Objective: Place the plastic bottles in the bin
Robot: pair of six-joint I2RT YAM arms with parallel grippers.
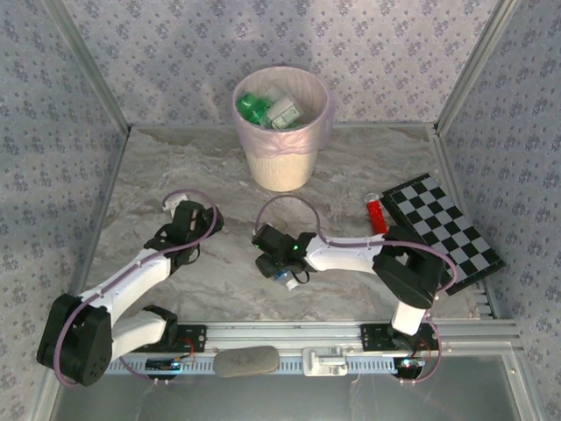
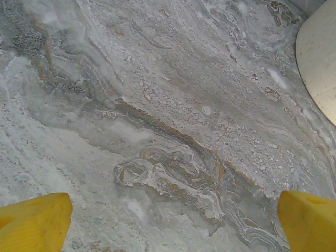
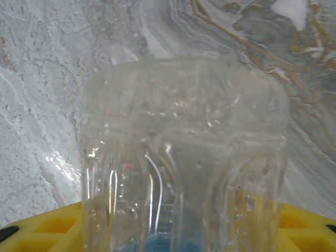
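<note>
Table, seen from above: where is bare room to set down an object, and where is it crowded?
Free: the far-left corner between the bin and the left wall; the strip between bin and chessboard. Crowded: around the right claw at the clear bottle, and by the red bottle beside the chessboard.
</note>
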